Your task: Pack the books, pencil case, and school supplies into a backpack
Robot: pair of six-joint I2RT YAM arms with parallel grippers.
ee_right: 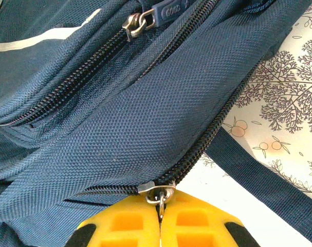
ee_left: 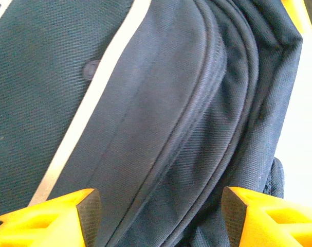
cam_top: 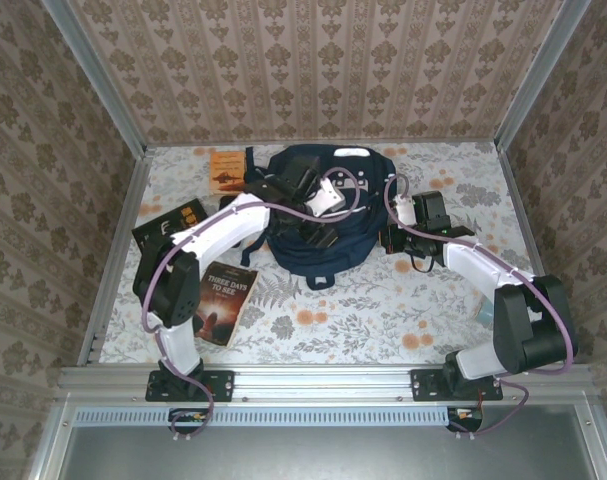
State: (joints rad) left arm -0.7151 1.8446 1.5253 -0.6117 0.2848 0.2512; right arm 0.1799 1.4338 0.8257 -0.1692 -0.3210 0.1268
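The navy backpack [cam_top: 335,170] lies flat in the middle of the table. My left gripper [cam_top: 315,225] hovers over its front panel, open, with the striped fabric [ee_left: 161,128] below and nothing between the pads [ee_left: 89,216]. At the bag's right side, my right gripper [ee_right: 161,207] is shut on the metal zipper pull [ee_right: 161,198] of the main zipper, with the slider [ee_right: 157,187] just above the fingertips. The orange book [cam_top: 226,172] lies at the bag's upper left, the black gold-lettered book [cam_top: 168,225] at far left, and the dark brown book [cam_top: 223,300] near the left arm. The pencil case is hidden.
A second zipper slider [ee_right: 138,23] sits on the front pocket. A dark strap [ee_right: 258,175] trails over the floral tabletop. A small pale object [cam_top: 481,312] lies by the right arm. Patterned walls and metal rails enclose the table on three sides.
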